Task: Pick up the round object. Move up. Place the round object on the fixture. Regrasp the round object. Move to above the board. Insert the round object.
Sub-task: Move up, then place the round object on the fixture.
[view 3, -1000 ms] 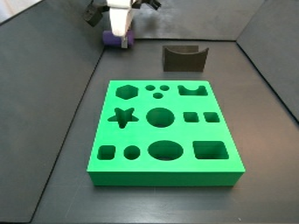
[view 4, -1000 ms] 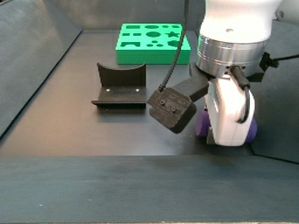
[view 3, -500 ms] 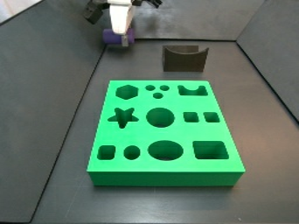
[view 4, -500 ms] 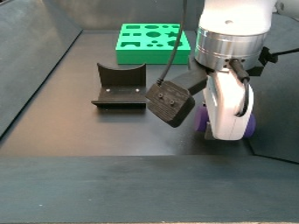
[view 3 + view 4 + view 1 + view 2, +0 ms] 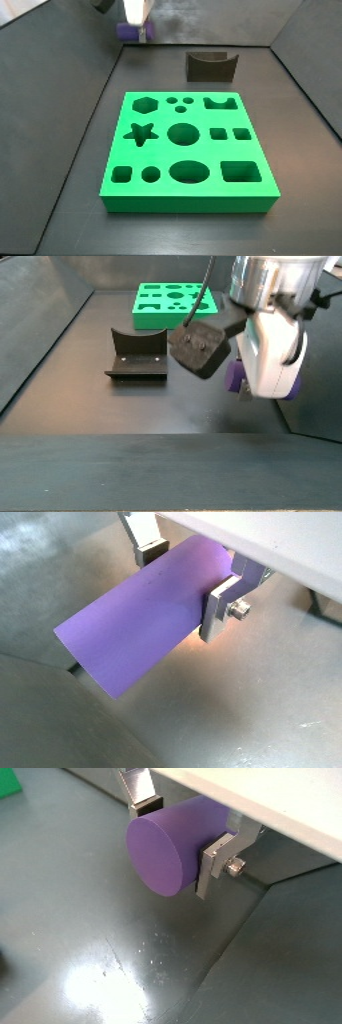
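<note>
Gripping the purple peg (image 5: 140, 622) across its curved side, the gripper (image 5: 187, 574) has its two silver fingers (image 5: 221, 608) pressed against opposite flanks, with the peg lying crosswise between them and one flat end (image 5: 166, 857) facing outward. In a side view the peg (image 5: 238, 377) hangs clear of the dark floor, so the lift looks under way and the next stop should be the fixture (image 5: 138, 354), which sits off to one side of the hand, with the green board (image 5: 171, 304) farther beyond it. The main risk, as I judge it, is rotation: the grip appears to sit toward one end, so the long free part could sag or swivel between the pads. A tilted peg would land askew in the fixture's notch (image 5: 211, 57) and spoil the regrasp.
</note>
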Controlling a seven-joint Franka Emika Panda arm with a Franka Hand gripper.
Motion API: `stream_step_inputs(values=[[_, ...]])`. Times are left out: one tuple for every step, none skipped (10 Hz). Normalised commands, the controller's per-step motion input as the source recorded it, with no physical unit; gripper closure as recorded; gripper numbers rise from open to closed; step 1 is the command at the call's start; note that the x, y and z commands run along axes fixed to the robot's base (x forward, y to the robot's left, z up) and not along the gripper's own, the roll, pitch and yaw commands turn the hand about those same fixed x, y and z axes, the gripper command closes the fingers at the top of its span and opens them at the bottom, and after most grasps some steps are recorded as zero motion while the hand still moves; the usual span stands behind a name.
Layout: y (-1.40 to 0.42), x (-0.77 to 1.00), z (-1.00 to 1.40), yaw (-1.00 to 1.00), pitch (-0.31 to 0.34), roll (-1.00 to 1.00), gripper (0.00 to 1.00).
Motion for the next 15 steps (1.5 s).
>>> stream_step_inputs(values=[[-0.01, -0.02, 0.27, -0.02, 0.104, 0.08, 1.0], [0.0, 0.0, 1.0, 0.0, 0.0, 0.0, 1.0], [0.0, 0.0, 1.0, 0.01, 0.009, 0.02, 1.0], [0.0, -0.01, 1.0, 0.01, 0.027, 0.04, 1.0], [0.0, -0.02, 1.0, 0.0, 0.045, 0.05, 1.0], [-0.01, -0.03, 1.0, 0.01, 0.065, 0.07, 1.0], [-0.01, -0.03, 1.0, 0.01, 0.075, 0.08, 1.0], [-0.01, -0.03, 1.0, 0.02, 0.078, 0.09, 1.0], [-0.01, -0.04, 0.94, 0.02, 0.083, 0.09, 1.0], [-0.01, -0.04, 0.86, 0.02, 0.083, 0.09, 1.0], [0.0, -0.03, 0.7, 0.01, 0.084, 0.08, 1.0], [0.0, -0.02, 0.58, 0.02, 0.085, 0.07, 1.0], [0.0, -0.02, 0.41, 0.01, 0.092, 0.06, 1.0], [0.0, -0.01, 0.33, 0.01, 0.096, 0.06, 1.0], [-0.47, 1.0, 0.32, 1.0, -0.067, 0.0, 1.0]])
